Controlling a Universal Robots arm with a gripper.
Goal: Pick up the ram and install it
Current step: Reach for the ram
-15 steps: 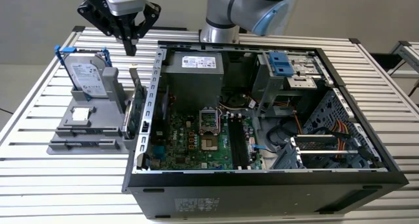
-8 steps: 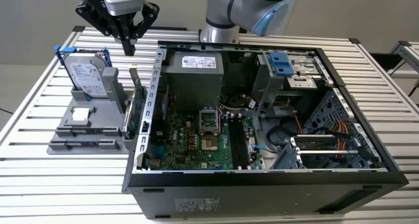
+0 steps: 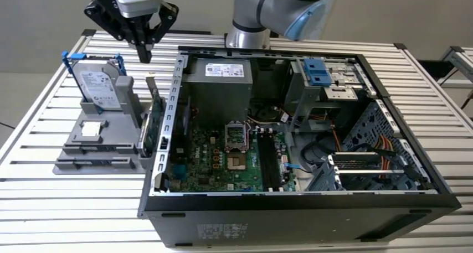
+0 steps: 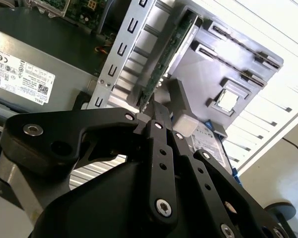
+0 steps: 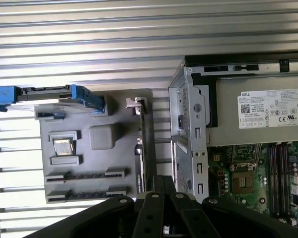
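You have one black gripper [image 3: 145,52] in the upper left of the exterior view, fingers pressed together with nothing visible between them. It hangs just above the far end of the one green expansion card [image 3: 152,123], apart from it.

One grey plastic parts tray [image 3: 114,125] sits at the left of that frame on the slatted aluminium table [image 3: 74,208]. It holds one silver hard drive with blue rails [image 3: 99,86] leaning upright, the green card standing on edge beside the case, one small square silver chip [image 3: 90,129] in a recess, and two long slots. In the first wrist view each slot shows a thin dark strip. The narrow dark ram stick [image 5: 85,175] seems to sit there, but you cannot tell if both strips are sticks.

One open black computer case [image 3: 296,214] fills centre and right, holding one green motherboard [image 3: 214,159] and one grey power supply [image 3: 218,81]
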